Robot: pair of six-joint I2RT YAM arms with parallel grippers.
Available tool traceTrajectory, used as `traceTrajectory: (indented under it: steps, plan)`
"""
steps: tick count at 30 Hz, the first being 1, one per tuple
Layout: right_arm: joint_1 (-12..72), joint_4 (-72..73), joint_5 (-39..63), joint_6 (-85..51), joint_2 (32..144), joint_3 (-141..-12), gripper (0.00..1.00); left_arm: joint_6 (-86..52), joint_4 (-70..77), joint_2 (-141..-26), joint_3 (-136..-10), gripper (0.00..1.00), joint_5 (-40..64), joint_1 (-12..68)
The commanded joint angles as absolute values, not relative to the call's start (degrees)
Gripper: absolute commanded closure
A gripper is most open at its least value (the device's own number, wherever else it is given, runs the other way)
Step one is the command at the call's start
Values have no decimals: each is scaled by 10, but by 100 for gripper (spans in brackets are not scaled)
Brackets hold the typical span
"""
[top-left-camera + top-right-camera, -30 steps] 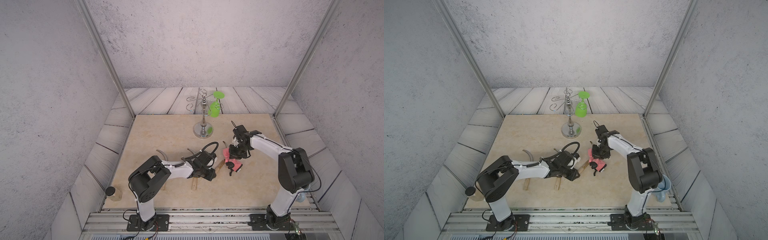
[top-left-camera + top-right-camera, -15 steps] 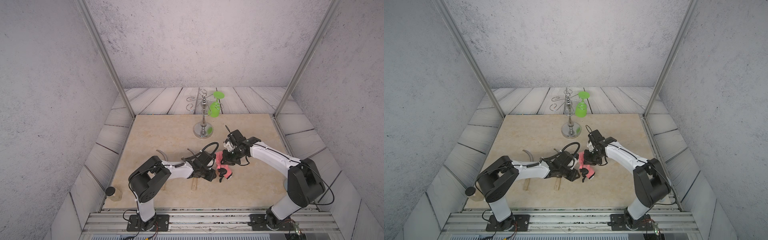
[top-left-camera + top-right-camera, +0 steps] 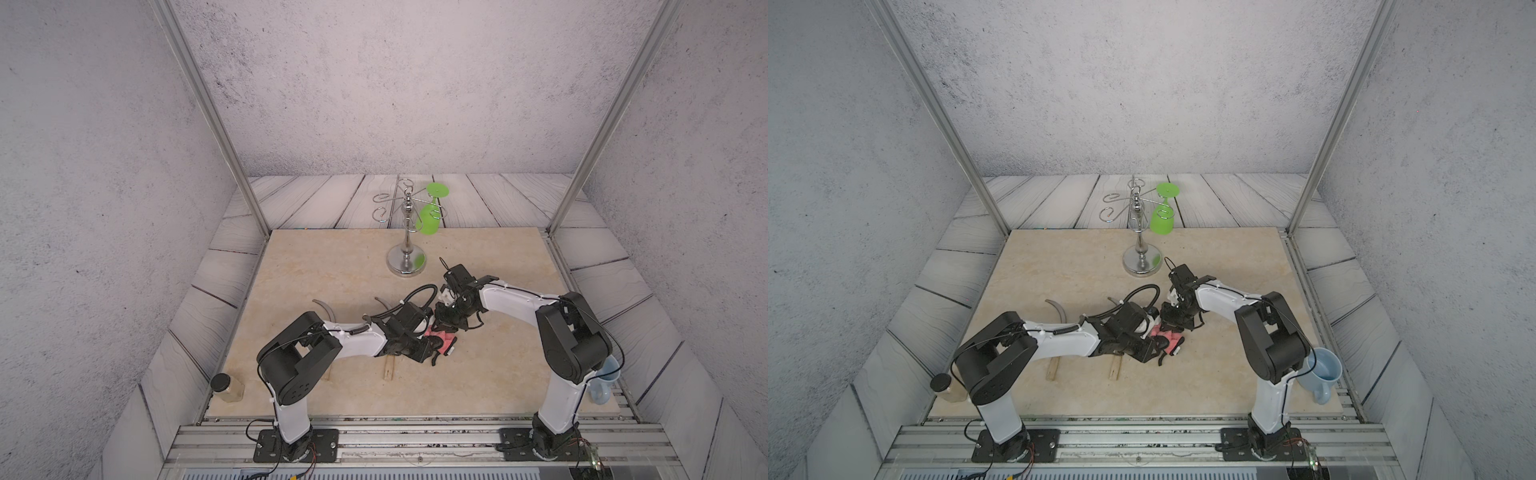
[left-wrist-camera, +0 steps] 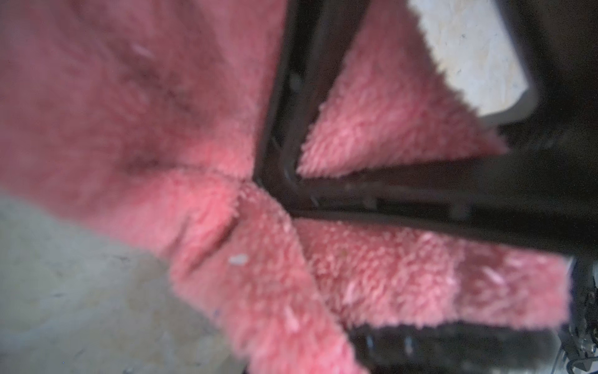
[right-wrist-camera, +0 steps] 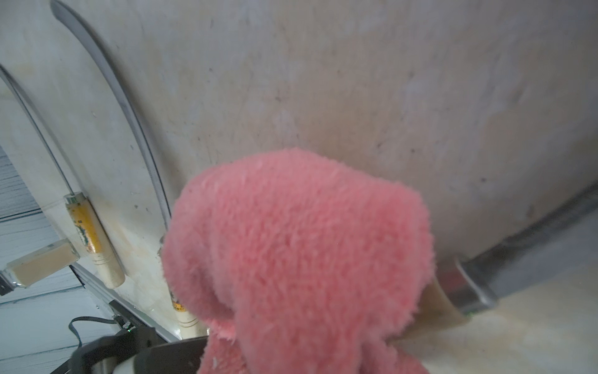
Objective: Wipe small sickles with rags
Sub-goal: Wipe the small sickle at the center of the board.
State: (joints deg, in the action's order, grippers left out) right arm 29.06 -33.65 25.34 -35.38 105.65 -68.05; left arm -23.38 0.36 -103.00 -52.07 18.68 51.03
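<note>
Both top views show my right gripper (image 3: 446, 322) shut on the pink rag (image 3: 442, 338), pressing it down right beside my left gripper (image 3: 428, 349). The rag fills the left wrist view (image 4: 161, 97) and hides those jaws; they are shut, and what they grip is hidden. In the right wrist view the rag (image 5: 297, 252) hangs bunched over the pale handle of one small sickle, whose metal collar (image 5: 466, 291) and blade stick out beyond it. Two more sickles lie on the mat to the left, with their blades (image 3: 324, 309) (image 3: 382, 301) pointing away and label-banded handles (image 5: 94, 239) near.
A chrome wire-armed stand (image 3: 407, 266) with a green goblet (image 3: 430, 216) hanging on it stands at the back of the mat. A black-lidded jar (image 3: 226, 388) sits at the front left corner. A pale blue mug (image 3: 1323, 374) is behind the right arm's base.
My right gripper has carried the rag leftward and down, from the mat's middle right to against the left gripper. The left arm has barely moved.
</note>
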Motion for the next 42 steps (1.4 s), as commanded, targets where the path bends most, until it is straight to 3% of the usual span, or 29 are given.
traceTrajectory:
  steps: [1, 11, 16, 24, 33, 36, 40, 42]
  plan:
    - [274, -378, 148, -336, 1084, -684, 91, -230, -48, -1041, -496, 98, 186, 516]
    - [244, -442, 33, -287, 1074, -719, 91, -230, -50, -1044, -492, 98, 184, 517]
    - [233, -439, 63, -264, 1062, -735, 91, -228, -55, -1039, -488, 98, 180, 516]
    - [232, -438, 202, -267, 978, -751, 91, -218, -71, -1029, -483, 98, 175, 516]
    - [232, -491, 155, -300, 844, -720, 89, -215, -83, -1012, -465, 98, 167, 517]
    - [231, -502, 139, -307, 806, -699, 88, -215, -90, -1008, -468, 91, 163, 516]
    - [216, -507, 127, -312, 766, -669, 88, -216, -99, -1009, -481, 65, 159, 516]
    - [206, -507, 129, -312, 752, -656, 88, -215, -101, -1013, -490, 56, 159, 516]
